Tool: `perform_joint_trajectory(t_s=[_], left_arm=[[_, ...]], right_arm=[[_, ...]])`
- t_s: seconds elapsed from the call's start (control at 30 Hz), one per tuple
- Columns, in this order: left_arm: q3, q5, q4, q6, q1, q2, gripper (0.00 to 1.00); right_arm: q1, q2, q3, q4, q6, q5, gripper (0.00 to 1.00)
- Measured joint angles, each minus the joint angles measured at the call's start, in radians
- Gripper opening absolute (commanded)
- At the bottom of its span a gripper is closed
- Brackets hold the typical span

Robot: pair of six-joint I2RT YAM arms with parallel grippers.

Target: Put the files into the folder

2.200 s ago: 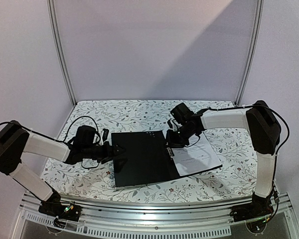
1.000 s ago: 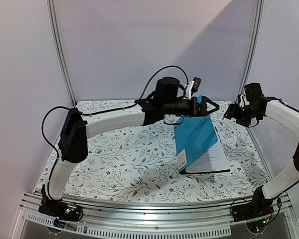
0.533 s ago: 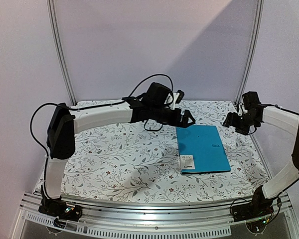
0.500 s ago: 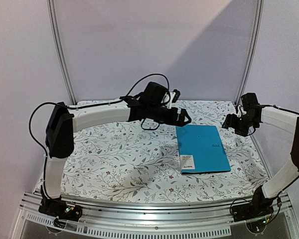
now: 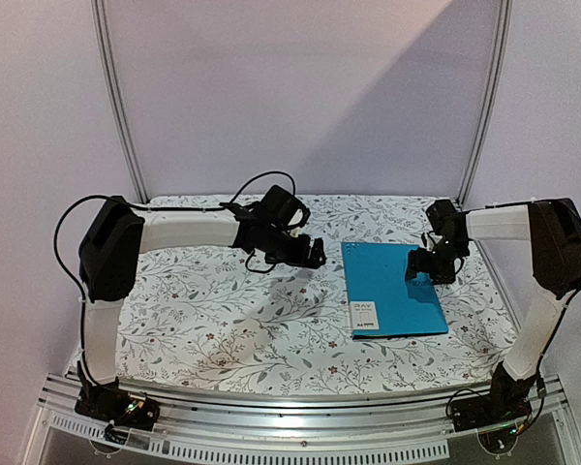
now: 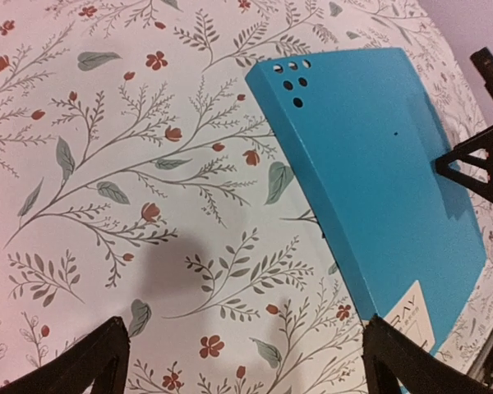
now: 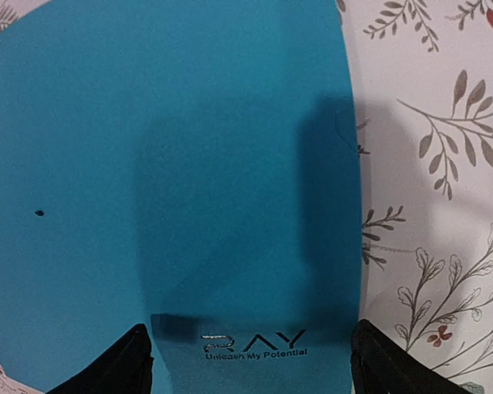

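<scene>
A: Where's the folder?

B: Flat on the bench, right of centre, cover shut, teal side up. Its long edges run roughly near to far. White label at the near left corner. The bench has a floral cloth over it, grey leaves and small red flowers.

A: Left jaws?

B: Wide open, holding nothing. They sit just off the folder's far left corner, above bare cloth and not touching the folder. In the left wrist view both fingertips show at the bottom corners, and only cloth lies between them. The same view shows a cluster of small round holes at the folder's corner.

A: Right jaws?

B: Also spread apart, nothing between them. They hang over the far right part of the folder. The right wrist view looks straight down on the cover, with one fingertip at each lower corner. The printed logo sits between them and reads "RAY", with small lettering beneath. The gripper casts a broad dark shadow across the teal.

A: Are they touching the cover?

B: Cannot tell. The tips are close above it, but no view settles contact.

A: Any marks?

B: One small dark speck on the cover, left side of the right wrist view.
</scene>
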Motion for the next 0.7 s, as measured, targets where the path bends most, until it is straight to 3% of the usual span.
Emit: perform_joint_trajectory(t_s=[0.23,0.5,0.7], left_arm=[[-0.035,0.057,0.009,-0.032,0.012,0.0,0.99],[-0.043,0.067,0.008,-0.062,0.04,0.0,1.0],[-0.043,0.079,0.002,-0.084,0.04,0.0,0.99]], right_arm=[[0.042,0.023,0.022,0.018,0.024,-0.053,0.82],[0.239,0.136,0.163,0.075,0.097,-0.204,0.82],[0.282,0.164,0.231,0.056,0.127,-0.241,0.86]])
